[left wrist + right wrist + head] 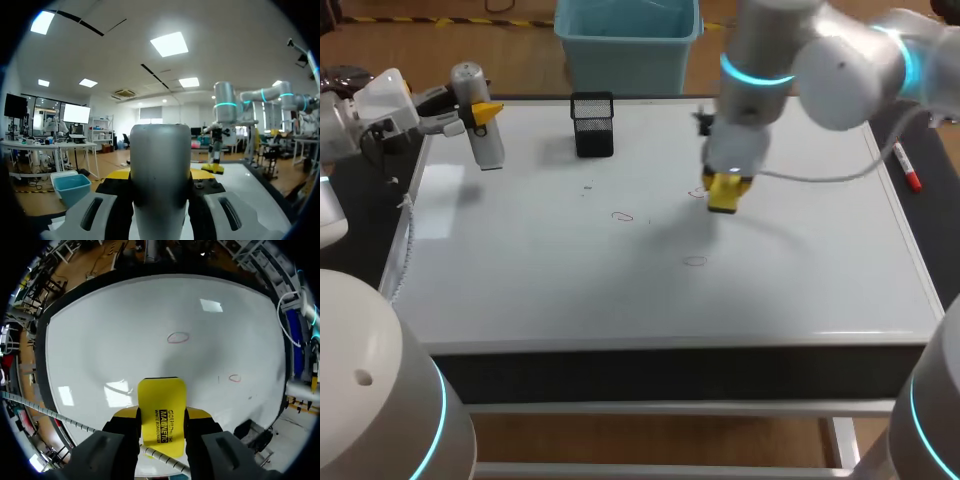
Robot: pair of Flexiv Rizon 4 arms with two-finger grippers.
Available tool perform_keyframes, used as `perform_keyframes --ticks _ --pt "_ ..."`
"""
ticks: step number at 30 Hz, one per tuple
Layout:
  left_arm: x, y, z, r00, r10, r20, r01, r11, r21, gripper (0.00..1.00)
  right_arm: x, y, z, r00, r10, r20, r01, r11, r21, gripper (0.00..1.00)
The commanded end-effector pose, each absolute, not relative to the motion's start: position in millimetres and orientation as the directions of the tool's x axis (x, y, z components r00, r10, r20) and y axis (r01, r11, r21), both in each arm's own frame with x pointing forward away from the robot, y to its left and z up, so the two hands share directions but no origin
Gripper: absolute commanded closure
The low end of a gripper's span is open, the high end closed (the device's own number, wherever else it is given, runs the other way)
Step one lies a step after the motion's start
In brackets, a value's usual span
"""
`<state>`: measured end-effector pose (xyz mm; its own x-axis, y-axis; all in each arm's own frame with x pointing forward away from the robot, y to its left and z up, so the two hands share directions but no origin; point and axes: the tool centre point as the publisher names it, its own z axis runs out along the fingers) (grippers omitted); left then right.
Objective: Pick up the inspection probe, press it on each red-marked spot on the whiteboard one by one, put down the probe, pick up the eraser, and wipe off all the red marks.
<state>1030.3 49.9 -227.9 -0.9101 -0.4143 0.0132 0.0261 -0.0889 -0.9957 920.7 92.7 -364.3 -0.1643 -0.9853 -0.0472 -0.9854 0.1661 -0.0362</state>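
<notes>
Eraser (161, 402) in right hand (161, 417); probe (160, 160), left hand (160, 175)

bare whiteboard (620, 300) across the front, mesh cup (592, 124) at far edge

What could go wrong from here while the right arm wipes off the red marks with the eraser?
1. The eraser juts out ahead of the right claw, so hard pressing might tilt it and leave part of a red mark behind.
2. Another mark lies well aside; one stroke would probably miss it.
3. The left claw holds the probe over a corner of the whiteboard, where a wide sweep could meet it.
</notes>
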Motion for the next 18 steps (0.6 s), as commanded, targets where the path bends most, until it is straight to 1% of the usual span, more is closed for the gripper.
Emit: perform_keyframes --ticks 1,10,18 --pt "1031 50 -228 -0.911 -0.412 0.013 0.027 -0.091 -0.995 1.0 912 137 -368 -0.133 -0.99 0.043 -0.988 0.129 -0.089 1.0" --pt "1031 50 -228 -0.911 -0.412 0.013 0.027 -0.091 -0.995 1.0 898 198 -385 0.005 -1.0 0.005 -0.999 -0.005 -0.039 1.0" --pt "1031 50 -228 -0.911 -0.412 0.013 0.027 -0.091 -0.995 1.0 899 228 -395 0.065 -0.998 -0.022 -0.998 -0.065 0.002 1.0"
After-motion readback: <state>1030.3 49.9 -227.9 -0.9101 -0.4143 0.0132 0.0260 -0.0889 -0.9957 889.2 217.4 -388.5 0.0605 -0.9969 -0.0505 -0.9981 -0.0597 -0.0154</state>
